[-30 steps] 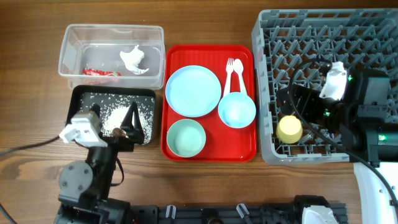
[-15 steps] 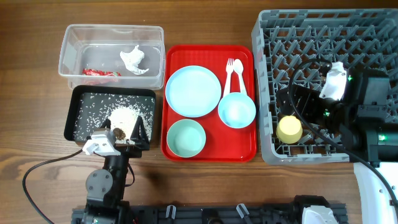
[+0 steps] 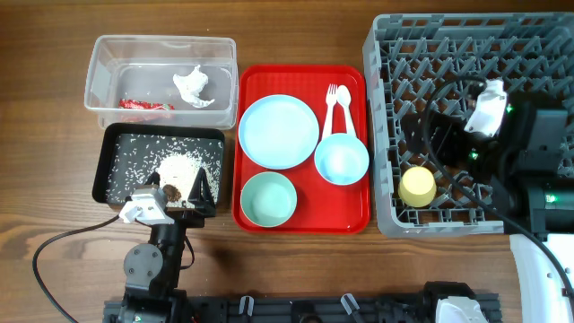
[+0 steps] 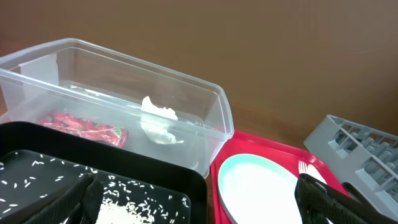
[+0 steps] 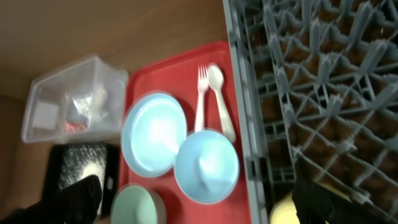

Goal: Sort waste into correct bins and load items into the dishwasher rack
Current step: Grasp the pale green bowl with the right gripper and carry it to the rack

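Though released and empty, right hand (image 5: 199, 198) above the grey rack (image 3: 466, 54), yellow cup (image 3: 417, 186) just beside it.

The clear rectangular tub (image 3: 97, 65) holds a red shiny wrapper (image 3: 146, 104) and a crumpled white tissue (image 3: 192, 87), lying apart. Just beside it, the black tray (image 3: 111, 144) carries scattered rice grains (image 3: 180, 166), heaped towards one edge, with a small brown lump (image 3: 169, 191) on the heap. The left gripper (image 3: 177, 191) sits at that edge of the tray. The red serving tray (image 3: 303, 72) carries a light blue plate (image 3: 279, 131), a white fork (image 3: 331, 100) and spoon (image 3: 343, 109) side by side, a light blue bowl (image 3: 342, 159) and a pale green bowl (image 3: 269, 198). The grey dishwasher rack (image 3: 404, 54) holds a yellow cup (image 3: 417, 187); the right arm (image 3: 529, 144) extends over the rack.
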Controlling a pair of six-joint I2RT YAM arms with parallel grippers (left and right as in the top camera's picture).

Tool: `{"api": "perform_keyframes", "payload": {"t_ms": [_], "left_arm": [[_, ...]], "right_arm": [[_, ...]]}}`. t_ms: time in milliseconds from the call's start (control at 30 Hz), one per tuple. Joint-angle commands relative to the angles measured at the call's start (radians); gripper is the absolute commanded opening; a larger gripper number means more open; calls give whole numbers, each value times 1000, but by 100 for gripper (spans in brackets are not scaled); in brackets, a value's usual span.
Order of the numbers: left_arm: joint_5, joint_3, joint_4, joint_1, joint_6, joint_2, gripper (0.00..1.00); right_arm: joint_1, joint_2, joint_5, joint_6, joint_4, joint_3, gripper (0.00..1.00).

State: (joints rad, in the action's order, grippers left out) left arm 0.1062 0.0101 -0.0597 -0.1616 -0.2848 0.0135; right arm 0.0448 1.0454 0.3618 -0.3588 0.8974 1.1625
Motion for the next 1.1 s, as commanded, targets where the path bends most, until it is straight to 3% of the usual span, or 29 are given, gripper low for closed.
{"api": "perform_keyframes", "payload": {"t_ms": [0,33,67,167,233,333,467,600,767,800,833,867,967,1067], "left_arm": [[-8,-5,-1,6,16,-9,100],[-8,-5,-1,6,16,-9,100],[-8,-5,-1,6,16,-9,100],[-8,-5,-1,6,16,-9,100],[-8,-5,-1,6,16,-8,100],[-8,-5,-1,6,16,-8,100],[-8,-5,-1,6,16,-8,100],[-8,-5,-1,6,16,-8,100],[-8,-5,-1,6,16,-8,100],[-8,-5,-1,6,16,-8,100],[-8,-5,-1,6,16,-8,100],[-8,-5,-1,6,16,-8,100],[-8,-5,-1,6,16,-8,100],[-8,-5,-1,6,16,-8,100]], "right_arm": [[0,-2,-58,-120,-18,11,100],[0,-2,4,-117,-31,11,99],[-11,6,133,40,-35,11,100],[-116,39,116,175,72,11,100],[-315,97,-61,174,136,10,100],[-600,201,-244,94,95,10,100],[-779,390,-247,67,11,9,86],[-820,591,-242,101,-33,9,69],[-838,752,-243,150,-97,9,57],[-838,764,-243,161,-104,9,47],[-838,766,-244,175,-107,9,30],[-838,765,-244,175,-107,9,23],[-837,766,-255,203,-111,6,31],[-837,766,-285,220,-177,-35,29]]}}
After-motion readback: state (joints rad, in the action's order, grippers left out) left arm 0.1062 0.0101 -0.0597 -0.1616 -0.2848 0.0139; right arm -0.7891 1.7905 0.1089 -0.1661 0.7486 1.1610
